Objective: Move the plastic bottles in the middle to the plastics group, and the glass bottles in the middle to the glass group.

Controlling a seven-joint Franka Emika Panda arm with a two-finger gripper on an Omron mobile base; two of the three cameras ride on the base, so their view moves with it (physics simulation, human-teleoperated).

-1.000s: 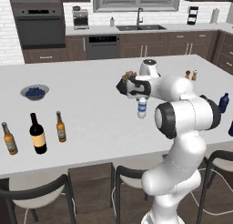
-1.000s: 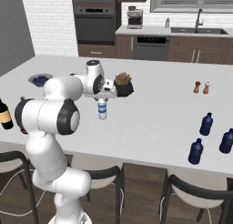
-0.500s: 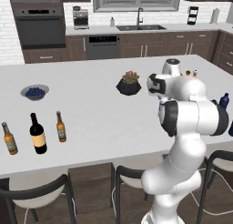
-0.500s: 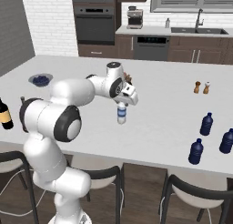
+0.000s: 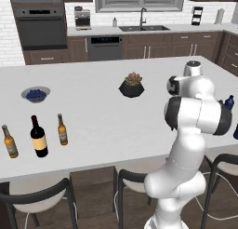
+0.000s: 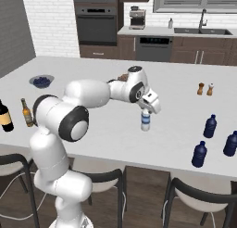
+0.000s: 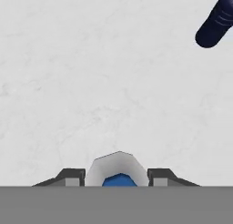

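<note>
Left base view: white tabletop running wide across the kitchen. Wine bottle standing upright near the tabletop's front left edge, between two beer bottles, one to its left and one just to its right, all three apart from one another. Bowl of blueberries behind the wine bottle, farther back on the tabletop. Potted succulent well to the right of the wine bottle, near the middle. Arm rising at right and hiding much of that end. Top of a blue bottle peeking out past the arm's elbow, far right of the wine bottle.

Right base view: arm stretched rightward over the tabletop, tool pointing down and clenched on the top of the clear bottle. Clear bottle upright, blue label showing, its base at or just above the tabletop; cannot tell if touching. Three blue bottles to the right of the clear bottle, well apart from it: one farther back, one nearest the front edge, one at the picture's right edge. Salt and pepper shakers behind and right of the clear bottle. Wine bottle and a beer bottle far left of the clear bottle, at the picture's edge.

Hand view: looking down on the pale tabletop. Two dark fingertips flanking the white cap and blue label of the clear bottle, pressed against it on both sides. Dark blue bottle in the upper right corner, well apart from the clear bottle.
</note>
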